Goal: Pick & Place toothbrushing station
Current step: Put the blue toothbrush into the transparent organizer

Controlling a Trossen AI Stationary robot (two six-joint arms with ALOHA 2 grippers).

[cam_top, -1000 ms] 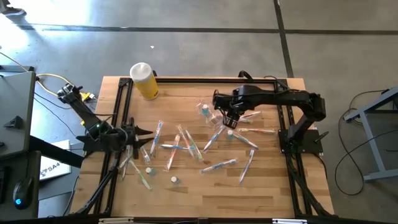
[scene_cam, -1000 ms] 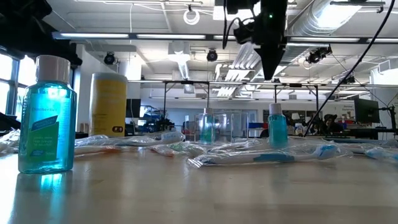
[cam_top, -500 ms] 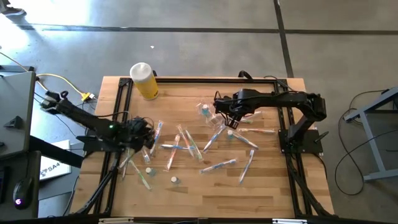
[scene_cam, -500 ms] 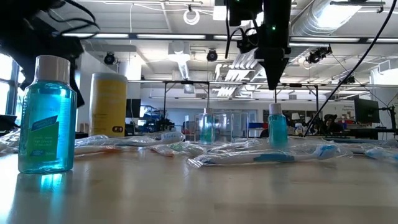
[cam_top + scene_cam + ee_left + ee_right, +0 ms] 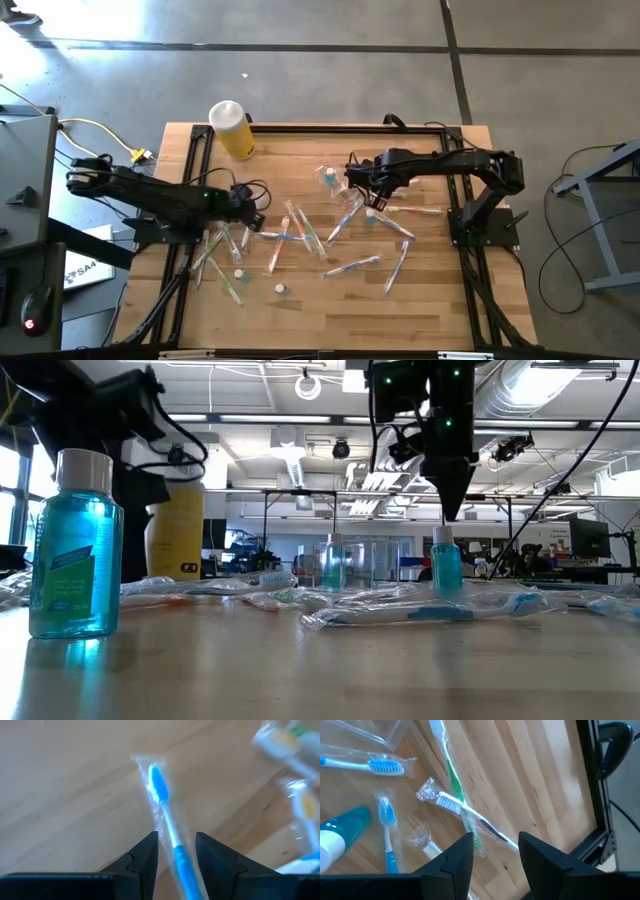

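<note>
Several wrapped pastel toothbrushes [image 5: 300,232] lie flat on the wooden table. The clear holder cup [image 5: 375,563] stands among them. My left gripper [image 5: 252,207] is open low over the left part of the pile. Its fingers stand on either side of a wrapped blue toothbrush [image 5: 167,822], and I cannot tell whether they touch it. My right gripper [image 5: 373,193] is open and empty and points down. It hangs just above a small blue bottle with a white cap [image 5: 446,565]. Its wrist view shows a green and white toothbrush [image 5: 455,787] and blue ones below it.
A yellow cylinder with a white cap [image 5: 232,130] stands at the far left corner. Small blue bottles stand about the table, one close to the low camera [image 5: 75,545] and one near the cup [image 5: 328,176]. A black frame [image 5: 300,128] runs around the table.
My left gripper has gone down over the toothbrushes and turned to point down. My right gripper has gone down toward the small blue bottle. The toothbrushes and bottles have not moved.
</note>
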